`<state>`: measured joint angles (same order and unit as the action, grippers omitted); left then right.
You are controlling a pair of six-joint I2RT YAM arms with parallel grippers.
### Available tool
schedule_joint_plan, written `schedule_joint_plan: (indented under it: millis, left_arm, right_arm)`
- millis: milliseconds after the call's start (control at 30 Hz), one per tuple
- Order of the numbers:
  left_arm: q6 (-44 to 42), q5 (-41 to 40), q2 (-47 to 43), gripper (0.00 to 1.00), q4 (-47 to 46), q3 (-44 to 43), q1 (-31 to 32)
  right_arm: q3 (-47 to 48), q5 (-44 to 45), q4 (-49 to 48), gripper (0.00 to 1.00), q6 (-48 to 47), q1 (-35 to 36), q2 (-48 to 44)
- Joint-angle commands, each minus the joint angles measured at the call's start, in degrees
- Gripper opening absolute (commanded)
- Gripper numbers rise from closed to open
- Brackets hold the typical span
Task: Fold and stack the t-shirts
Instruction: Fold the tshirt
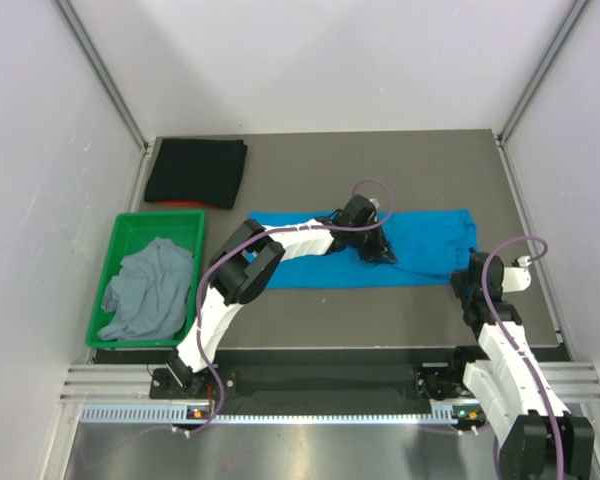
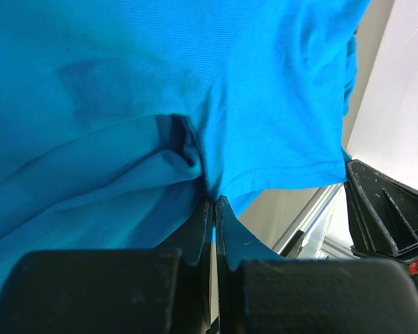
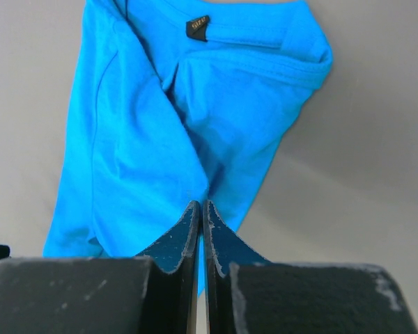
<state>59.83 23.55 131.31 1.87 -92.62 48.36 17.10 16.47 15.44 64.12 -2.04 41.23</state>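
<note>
Right of the green bin (image 1: 130, 225), the bright blue t-shirt (image 1: 420, 250) lay as a long band across the desk (image 1: 380, 310). The left hand (image 2: 214, 205) was clamped on a pinch of its cloth near the middle, the right hand (image 3: 200, 209) closed on its right end. The black t-shirt (image 1: 196, 172) lay folded behind the bin; the grey t-shirt (image 1: 150, 290) sat crumpled inside it.

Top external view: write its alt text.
Both claws pinch a blue shirt lying as a long band across the table: the left claw near its middle, the right claw at its right end. A folded black shirt lies at the far left; a crumpled grey shirt sits in a green bin.
</note>
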Motion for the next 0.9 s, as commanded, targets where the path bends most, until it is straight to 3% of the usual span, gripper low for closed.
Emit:
schedule_joint_plan:
  millis: [0, 400, 867]
  left_arm:
    - [-1.47, 0.71, -3.95, 0.00, 2.61, -2.04, -0.11]
    - [-1.39, 1.50, -2.28, 0.00, 2.35, -1.25, -0.81]
    - [-1.56, 0.18, -2.98, 0.00, 2.96, -0.02, -1.34]
  right_arm:
    - [-1.28, 2.86, -2.08, 0.00, 1.53, 1.69, -1.68]
    - [3.90, 11.48, 1.08, 0.00, -4.00, 7.05, -4.32]
    - [4.17, 17.19, 5.73, 0.00, -1.72, 13.29, -3.44]
